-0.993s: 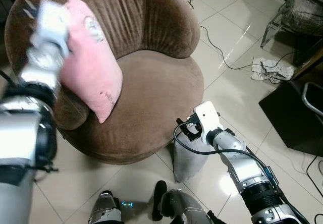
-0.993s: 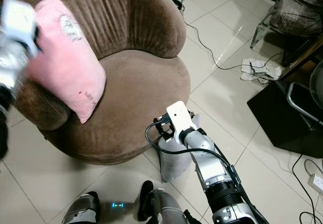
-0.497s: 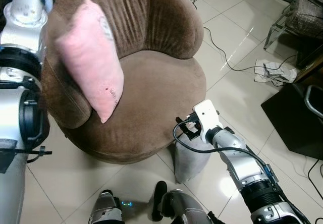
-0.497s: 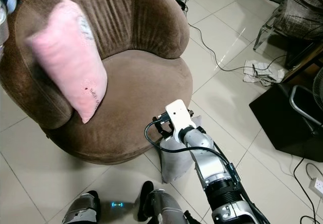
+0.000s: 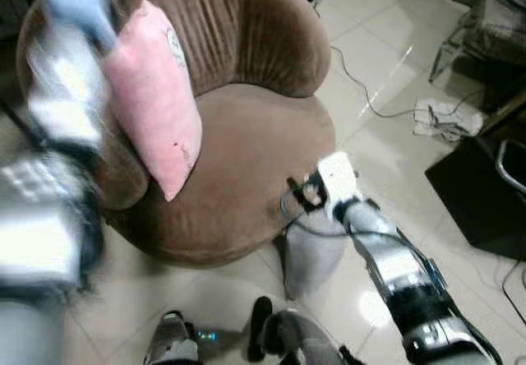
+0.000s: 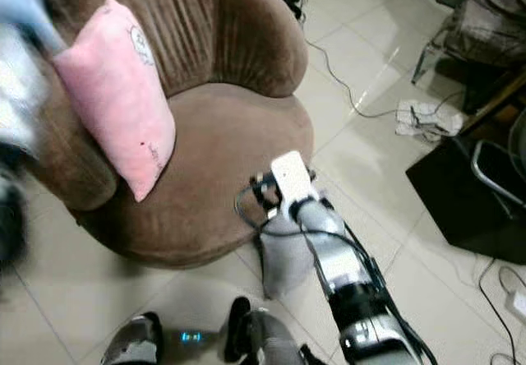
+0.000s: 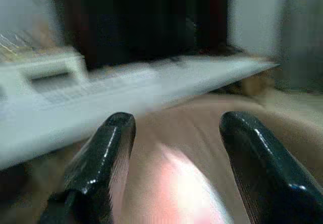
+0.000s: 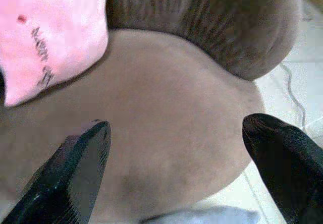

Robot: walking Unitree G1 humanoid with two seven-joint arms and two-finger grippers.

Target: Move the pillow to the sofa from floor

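In the left eye view a pink pillow [image 5: 156, 110] leans upright against the left inner side of a round brown sofa [image 5: 246, 151], its lower corner down on the seat cushion. The left arm [image 5: 62, 110] is a strong blur up at the left, just beside the pillow. The right arm [image 5: 386, 258] reaches forward low on the right, its white wrist at the front edge of the seat. A grey pillow [image 5: 308, 254] stands on the tiled floor [image 5: 378, 143] against the sofa's front, under that arm. A cable [image 5: 366, 94] runs across the tiles.

The right eye view gives the same layout, with the pink pillow resting on the sofa and a dark cabinet [image 6: 468, 192] at the right.

In the left wrist view the left claw [image 7: 174, 148] has its two black fingers spread apart, a pink blur between them and brown upholstery behind; nothing is clamped.

In the right wrist view the right claw [image 8: 176, 153] is wide apart over the brown seat, holding nothing, with the pink pillow's corner beyond one finger
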